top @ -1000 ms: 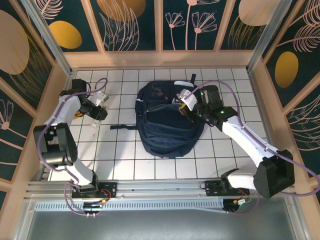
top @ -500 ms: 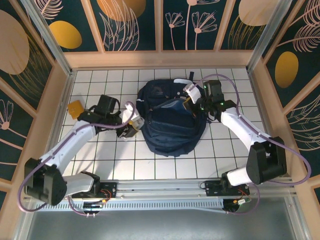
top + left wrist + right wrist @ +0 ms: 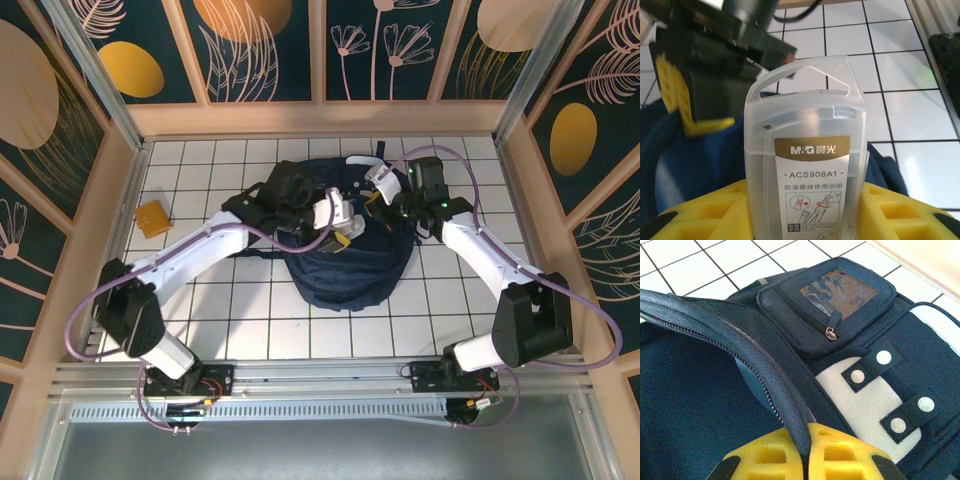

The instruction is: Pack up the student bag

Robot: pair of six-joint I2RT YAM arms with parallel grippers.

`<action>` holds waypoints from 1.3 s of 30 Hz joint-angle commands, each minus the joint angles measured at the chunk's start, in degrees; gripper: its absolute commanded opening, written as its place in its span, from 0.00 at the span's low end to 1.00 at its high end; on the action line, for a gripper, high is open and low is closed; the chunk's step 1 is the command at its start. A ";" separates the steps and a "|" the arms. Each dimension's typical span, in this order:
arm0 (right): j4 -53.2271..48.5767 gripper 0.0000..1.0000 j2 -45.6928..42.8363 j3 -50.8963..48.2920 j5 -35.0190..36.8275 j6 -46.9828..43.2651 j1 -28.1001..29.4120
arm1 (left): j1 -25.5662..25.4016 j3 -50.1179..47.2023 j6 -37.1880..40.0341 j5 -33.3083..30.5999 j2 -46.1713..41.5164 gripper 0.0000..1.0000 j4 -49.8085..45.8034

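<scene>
The student bag [image 3: 345,265], a navy-blue backpack, lies in the middle of the white tiled table. My right gripper [image 3: 368,208] is shut on the zippered edge of its opening [image 3: 765,365] and holds that edge up; the yellow pads [image 3: 850,455] pinch the fabric. A grey patch [image 3: 860,405] and a small zipped pocket [image 3: 840,295] lie beyond it. My left gripper [image 3: 807,212] is shut on a clear plastic case [image 3: 807,145] with an M&G label, upright between its yellow pads. That gripper [image 3: 338,232] hangs over the bag's open top, close to the right gripper [image 3: 695,95].
A small orange-yellow packet [image 3: 153,217] lies on the tiles at the far left. A black strap [image 3: 245,255] trails from the bag's left side. Wooden walls [image 3: 320,118] fence the table on three sides.
My left arm has swung from the table's left side to above the bag, carrying the clear case. The right gripper has kept its grip on the bag's edge and barely moved.
</scene>
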 commanded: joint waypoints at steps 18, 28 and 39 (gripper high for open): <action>1.32 0.00 -3.47 1.17 -0.29 0.11 -0.82 | 0.52 16.11 18.08 -19.57 20.71 0.99 -19.78; 1.23 0.00 -3.93 1.31 -0.26 -0.92 -0.12 | 5.65 -2.11 4.96 -2.57 -6.16 0.99 0.59; -0.74 0.00 -5.25 0.73 3.23 -2.34 3.20 | 35.88 -8.04 -46.93 -24.68 -16.56 0.99 5.54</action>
